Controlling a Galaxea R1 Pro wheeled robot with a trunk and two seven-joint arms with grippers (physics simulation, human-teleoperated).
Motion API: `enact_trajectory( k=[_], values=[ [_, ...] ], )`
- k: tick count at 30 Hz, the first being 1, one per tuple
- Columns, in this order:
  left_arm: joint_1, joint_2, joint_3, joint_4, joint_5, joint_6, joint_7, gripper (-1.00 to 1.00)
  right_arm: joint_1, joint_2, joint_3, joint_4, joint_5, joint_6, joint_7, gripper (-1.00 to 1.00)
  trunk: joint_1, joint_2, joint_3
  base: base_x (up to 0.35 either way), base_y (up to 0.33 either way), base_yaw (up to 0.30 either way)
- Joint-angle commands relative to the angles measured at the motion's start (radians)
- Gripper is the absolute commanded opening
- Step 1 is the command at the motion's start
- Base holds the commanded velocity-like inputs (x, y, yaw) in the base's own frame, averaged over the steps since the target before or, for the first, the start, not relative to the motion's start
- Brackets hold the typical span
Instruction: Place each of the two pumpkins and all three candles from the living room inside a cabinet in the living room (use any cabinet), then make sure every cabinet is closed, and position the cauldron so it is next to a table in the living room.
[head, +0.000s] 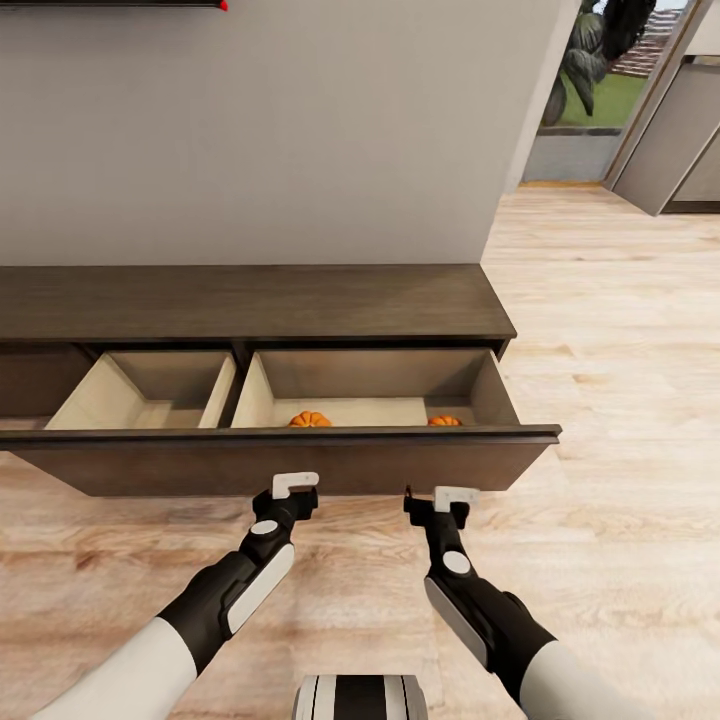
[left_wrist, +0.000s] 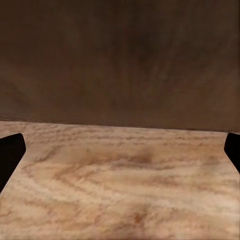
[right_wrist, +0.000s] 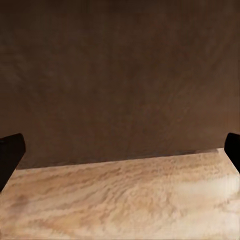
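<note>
Dark brown cabinet (head: 250, 300) — drawer pulled open, two orange pumpkins (head: 310, 419) (head: 444, 421) inside its right compartment

The drawer front (head: 290, 462) of the cabinet (head: 250, 300), just ahead of the left gripper (head: 293, 487) and right gripper (head: 447, 497), hides the lower part of both pumpkins: one (head: 310, 419) beyond the left gripper, one (head: 444, 421) beyond the right gripper. The near drawer floor is hidden too. The cabinet is cut off past the left gripper's outer side. In each wrist view, both fingertips (left_wrist: 10, 152) (right_wrist: 10, 155) are cut off by the edges.
</note>
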Motion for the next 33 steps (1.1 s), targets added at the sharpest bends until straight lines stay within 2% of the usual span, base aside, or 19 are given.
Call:
enact_trajectory(
  k=[1, 10, 25, 33],
  values=[
    [-0.001, 0.001, -0.005, -0.002, 0.005, 0.003, 0.009, 1.0, -0.003, 0.0, 0.006, -0.001, -0.009, -0.007, -0.006, 1.0, 0.0, 0.0, -0.001, 0.0, 0.0, 0.0],
    [-0.001, 0.0, -0.005, -0.002, 0.007, 0.004, 0.009, 1.0, -0.021, 0.002, 0.006, 0.0, -0.007, -0.007, -0.006, 1.0, 0.0, 0.0, -0.001, 0.011, 0.002, 0.0],
    [-0.001, -0.001, -0.003, -0.002, 0.008, 0.003, 0.011, 1.0, -0.022, 0.002, 0.006, 0.0, -0.007, -0.008, -0.005, 1.0, 0.0, 0.0, -0.001, 0.17, 0.075, 0.0],
    [-0.001, -0.001, -0.003, -0.002, 0.007, 0.003, 0.011, 1.0, -0.022, 0.001, 0.006, 0.0, -0.008, -0.008, -0.005, 1.0, 0.0, 0.0, -0.001, 0.03, 0.009, 0.0]
  ],
)
